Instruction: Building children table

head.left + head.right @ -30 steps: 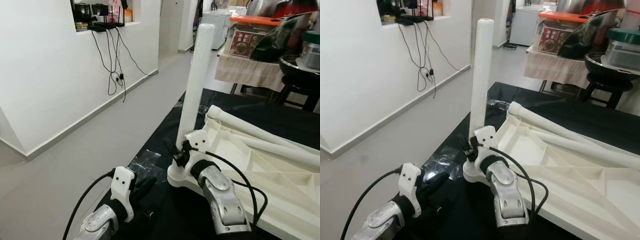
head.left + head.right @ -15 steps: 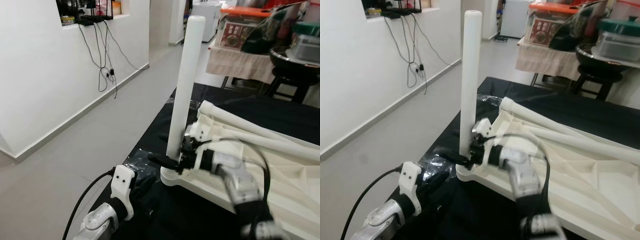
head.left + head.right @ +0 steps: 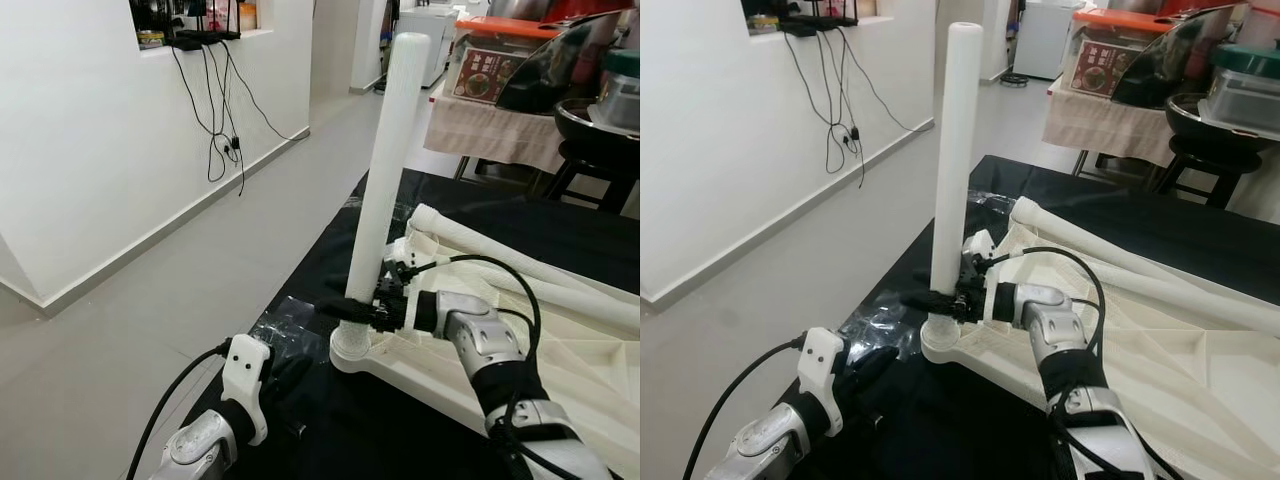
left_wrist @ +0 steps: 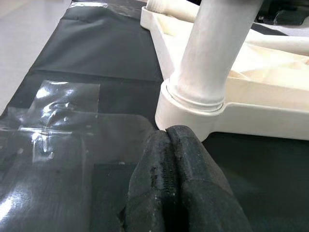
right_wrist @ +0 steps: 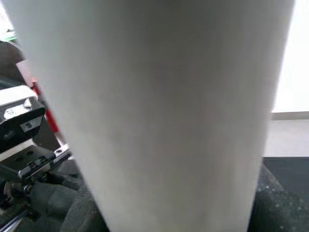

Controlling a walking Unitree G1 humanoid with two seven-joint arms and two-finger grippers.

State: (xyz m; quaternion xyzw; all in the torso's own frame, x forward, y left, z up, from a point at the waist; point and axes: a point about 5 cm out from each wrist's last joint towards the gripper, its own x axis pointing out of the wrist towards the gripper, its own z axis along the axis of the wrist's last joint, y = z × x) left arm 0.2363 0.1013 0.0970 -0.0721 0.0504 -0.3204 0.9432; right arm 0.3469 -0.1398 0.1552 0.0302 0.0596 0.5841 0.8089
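Note:
A white children's table top (image 3: pixel 560 345) lies upside down on a black mat (image 3: pixel 330 250). One white leg (image 3: pixel 385 180) stands upright in its near corner socket (image 4: pixel 193 113). My right gripper (image 3: pixel 345 310) comes in from the right, shut on the leg just above the socket. The leg's surface (image 5: pixel 159 106) is pressed close against that wrist's camera. Two more legs (image 3: pixel 520 255) lie flat along the table top. My left gripper (image 4: pixel 169 137) is shut with nothing in it and hovers a little above the mat just in front of the socket.
A patch of clear tape (image 4: pixel 63 111) shines on the mat beside the left gripper. A white wall with hanging cables (image 3: pixel 225 130) runs along the left past bare floor. Behind stand a cloth-covered table with boxes (image 3: pixel 500 130) and a black stool (image 3: pixel 590 150).
My right arm has swung out to the right, and its gripper now holds the leg's base sideways. The head camera shifted a little. The left arm stays put.

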